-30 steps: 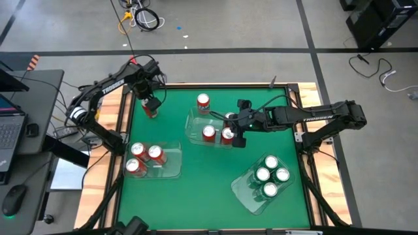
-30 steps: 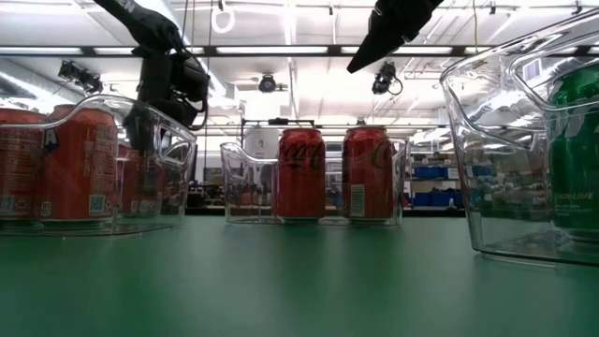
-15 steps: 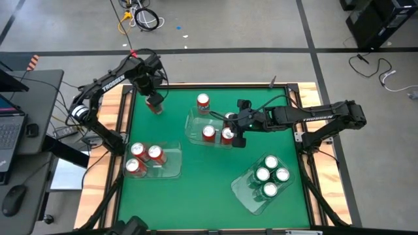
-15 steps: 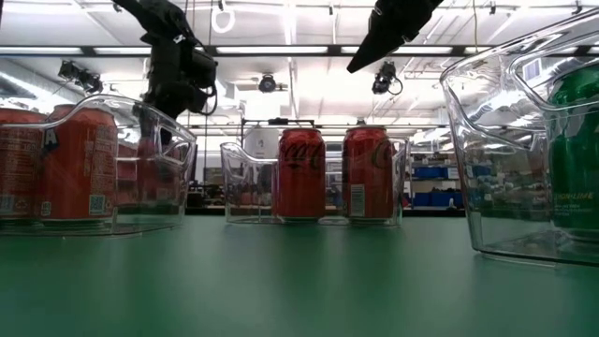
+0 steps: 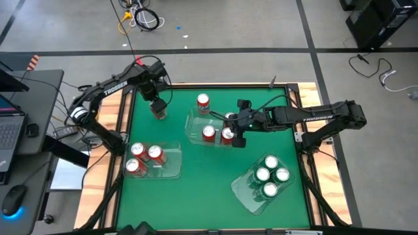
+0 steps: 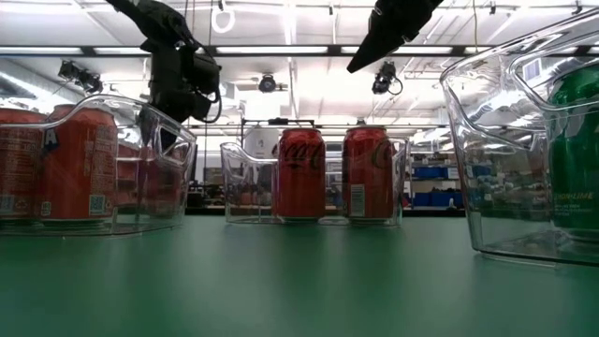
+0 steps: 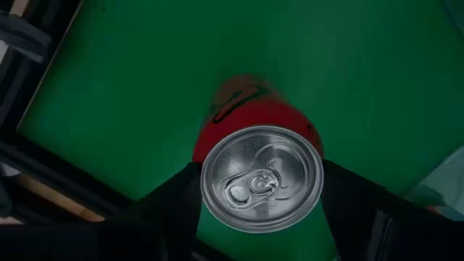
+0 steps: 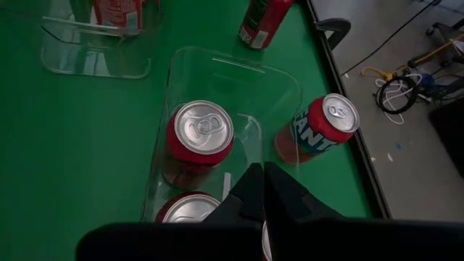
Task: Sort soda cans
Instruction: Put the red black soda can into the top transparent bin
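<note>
While the green table (image 5: 196,176) carries three clear bins, the left gripper (image 5: 157,108) grips a red can (image 7: 257,163) above its far-left corner; carry it upright, high over a bin wall. Clenched empty, the right gripper (image 5: 235,140) waits over the middle bin (image 8: 279,90).

Green table (image 5: 196,189): 3 bins, many cans (image 5: 204,101)

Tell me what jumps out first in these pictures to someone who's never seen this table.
Clear bins of cans on a green table: four green cans in the near-right bin, three red ones at near left, three more in the middle bin. At the far left, the left gripper grips a red can by its sides. The right gripper hangs shut above the middle bin.
</note>
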Motion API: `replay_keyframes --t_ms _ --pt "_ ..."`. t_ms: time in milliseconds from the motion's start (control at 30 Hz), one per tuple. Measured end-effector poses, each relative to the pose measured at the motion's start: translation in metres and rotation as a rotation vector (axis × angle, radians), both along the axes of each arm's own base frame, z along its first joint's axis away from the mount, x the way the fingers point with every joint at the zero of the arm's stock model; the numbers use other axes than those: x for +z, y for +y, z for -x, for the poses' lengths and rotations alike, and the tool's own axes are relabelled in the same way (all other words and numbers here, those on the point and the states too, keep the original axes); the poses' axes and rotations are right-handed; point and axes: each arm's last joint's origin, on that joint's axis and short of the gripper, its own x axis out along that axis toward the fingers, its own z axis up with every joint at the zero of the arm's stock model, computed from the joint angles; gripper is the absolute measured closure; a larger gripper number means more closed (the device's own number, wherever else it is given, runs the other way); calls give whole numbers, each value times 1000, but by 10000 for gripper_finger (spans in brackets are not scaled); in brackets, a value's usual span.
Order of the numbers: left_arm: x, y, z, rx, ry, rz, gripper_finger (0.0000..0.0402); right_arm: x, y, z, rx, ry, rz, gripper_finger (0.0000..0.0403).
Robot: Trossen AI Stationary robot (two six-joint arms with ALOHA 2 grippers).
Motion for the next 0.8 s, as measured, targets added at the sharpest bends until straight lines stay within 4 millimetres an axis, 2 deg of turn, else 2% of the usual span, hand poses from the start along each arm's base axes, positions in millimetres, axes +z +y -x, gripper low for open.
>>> replay_keyframes --t_ms 367,800 --pt "-6 -7 -10 -29 25 -43 124 0 0 0 0 1 0 403" --pt "-6 -10 -12 -48 22 -31 123 0 1 0 16 2 -17 403"
